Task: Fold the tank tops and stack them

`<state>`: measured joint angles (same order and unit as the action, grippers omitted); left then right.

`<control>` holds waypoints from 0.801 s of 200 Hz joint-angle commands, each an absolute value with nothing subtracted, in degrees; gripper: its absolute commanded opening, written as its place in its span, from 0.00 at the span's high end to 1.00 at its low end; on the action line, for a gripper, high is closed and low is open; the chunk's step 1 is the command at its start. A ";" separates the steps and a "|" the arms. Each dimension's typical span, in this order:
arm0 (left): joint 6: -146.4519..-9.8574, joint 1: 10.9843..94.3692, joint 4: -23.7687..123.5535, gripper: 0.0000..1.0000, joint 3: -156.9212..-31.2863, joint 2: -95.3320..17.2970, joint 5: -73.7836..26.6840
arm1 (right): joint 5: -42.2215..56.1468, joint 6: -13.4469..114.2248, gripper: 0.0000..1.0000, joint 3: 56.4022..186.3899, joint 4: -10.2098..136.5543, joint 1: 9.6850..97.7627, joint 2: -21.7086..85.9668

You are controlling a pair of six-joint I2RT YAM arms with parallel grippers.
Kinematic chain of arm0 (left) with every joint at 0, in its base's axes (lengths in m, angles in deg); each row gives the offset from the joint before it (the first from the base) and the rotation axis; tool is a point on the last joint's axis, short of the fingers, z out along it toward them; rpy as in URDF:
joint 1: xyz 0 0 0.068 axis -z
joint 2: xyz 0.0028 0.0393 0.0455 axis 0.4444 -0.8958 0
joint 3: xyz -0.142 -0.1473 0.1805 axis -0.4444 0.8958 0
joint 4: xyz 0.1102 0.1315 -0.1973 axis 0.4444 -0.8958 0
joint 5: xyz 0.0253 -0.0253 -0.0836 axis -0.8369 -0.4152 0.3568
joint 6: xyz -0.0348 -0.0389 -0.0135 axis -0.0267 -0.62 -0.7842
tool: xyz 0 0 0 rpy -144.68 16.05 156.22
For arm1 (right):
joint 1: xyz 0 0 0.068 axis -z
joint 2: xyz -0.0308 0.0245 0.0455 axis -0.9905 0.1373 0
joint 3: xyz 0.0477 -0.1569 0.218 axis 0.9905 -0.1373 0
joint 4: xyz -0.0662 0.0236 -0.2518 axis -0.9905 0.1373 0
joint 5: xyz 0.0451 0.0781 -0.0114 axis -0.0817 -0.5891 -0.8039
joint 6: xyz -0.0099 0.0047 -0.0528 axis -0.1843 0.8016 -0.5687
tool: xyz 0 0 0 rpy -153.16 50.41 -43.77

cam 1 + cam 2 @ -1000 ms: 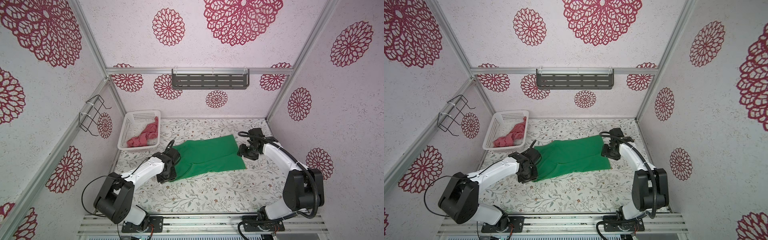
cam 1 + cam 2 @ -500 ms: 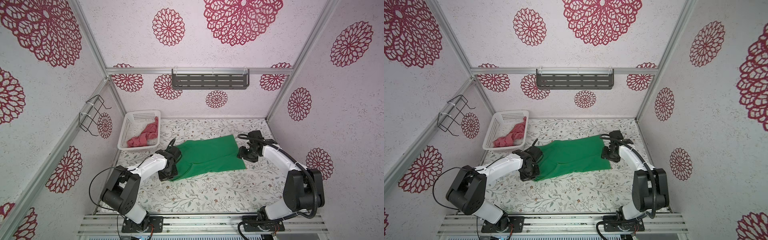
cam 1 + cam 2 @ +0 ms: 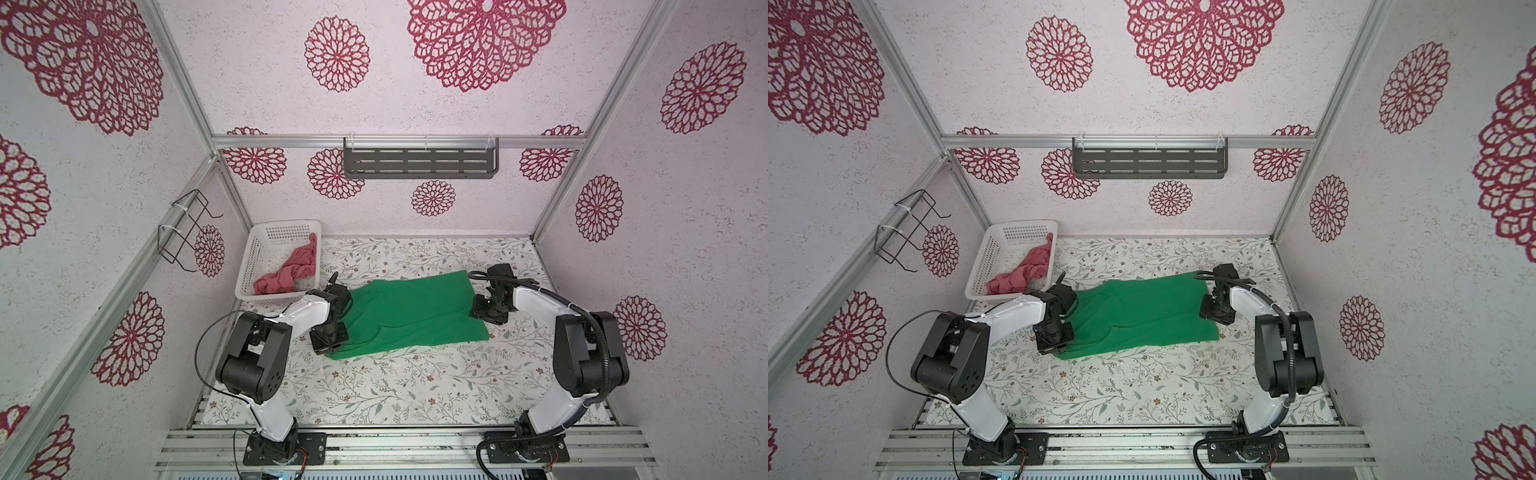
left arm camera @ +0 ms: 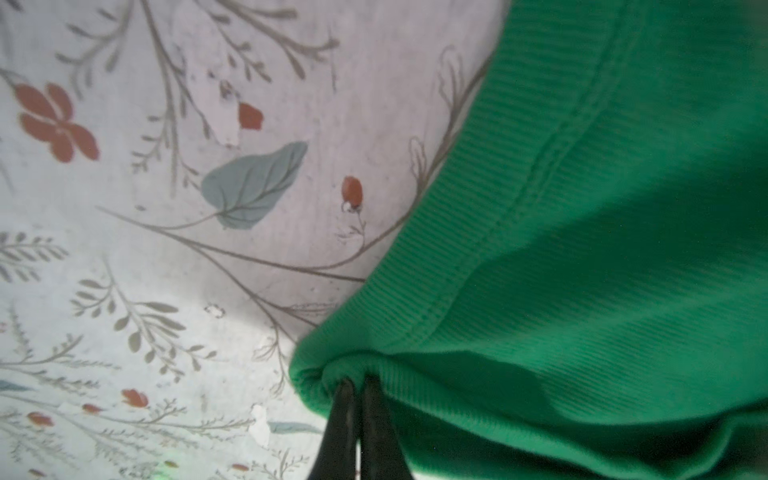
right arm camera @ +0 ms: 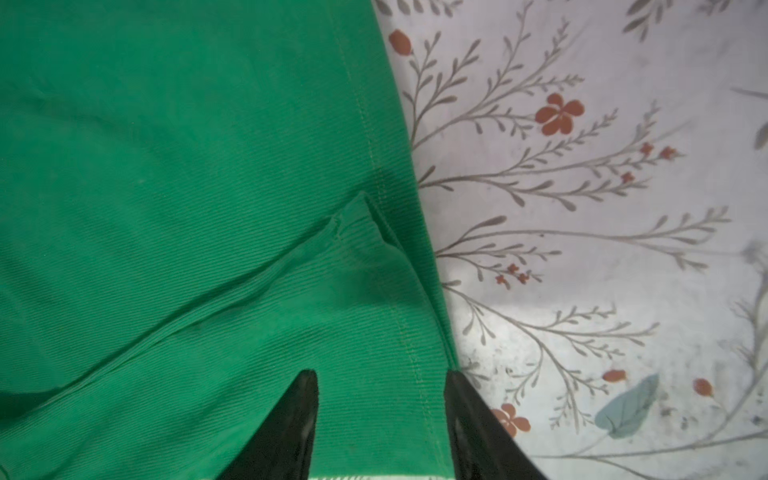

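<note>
Looks like fold setup: left end effector (image 4: 355, 384) pinches the green tank top (image 3: 415, 316) at 9 o'clock, right end effector (image 5: 380, 376) sits spread over its 3 o'clock hem, should close next.

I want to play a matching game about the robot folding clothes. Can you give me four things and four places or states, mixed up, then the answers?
Things:
1. green tank top
2. pink-red tank top
3. left gripper
4. right gripper

Places or states:
A. crumpled in the white basket
B. jaws apart over the green hem
C. spread out on the table
D. shut on a green edge

Pairs: 1-C, 2-A, 3-D, 4-B.
</note>
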<state>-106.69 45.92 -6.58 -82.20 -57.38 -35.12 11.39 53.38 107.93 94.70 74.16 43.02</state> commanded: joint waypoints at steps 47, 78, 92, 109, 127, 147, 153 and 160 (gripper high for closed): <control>-102.87 42.65 -8.09 0.75 -86.01 -60.23 -36.84 | 17.74 52.04 0.54 110.31 94.52 75.70 46.37; -102.19 42.16 -9.83 0.61 -86.04 -57.64 -37.54 | 18.96 51.33 0.54 110.84 96.22 76.33 44.13; -101.79 42.21 -11.18 0.56 -86.43 -55.94 -38.19 | 18.42 51.32 0.54 110.77 97.01 76.39 41.95; -101.41 42.18 -13.70 0.51 -87.60 -53.93 -39.33 | 17.40 51.58 0.53 110.42 97.97 76.22 39.03; -100.64 42.15 -17.90 0.46 -89.50 -51.75 -42.13 | 15.79 52.32 0.52 109.36 98.60 75.96 35.99; -99.48 42.14 -21.82 0.43 -91.83 -50.39 -48.11 | 14.09 53.86 0.53 107.49 97.50 74.38 33.99; -99.42 42.12 -22.88 0.43 -92.81 -50.54 -49.24 | 13.76 54.51 0.53 107.22 96.98 73.76 34.05; -99.66 42.20 -23.75 0.43 -94.15 -50.81 -49.81 | 13.43 55.23 0.53 107.08 96.28 72.87 34.37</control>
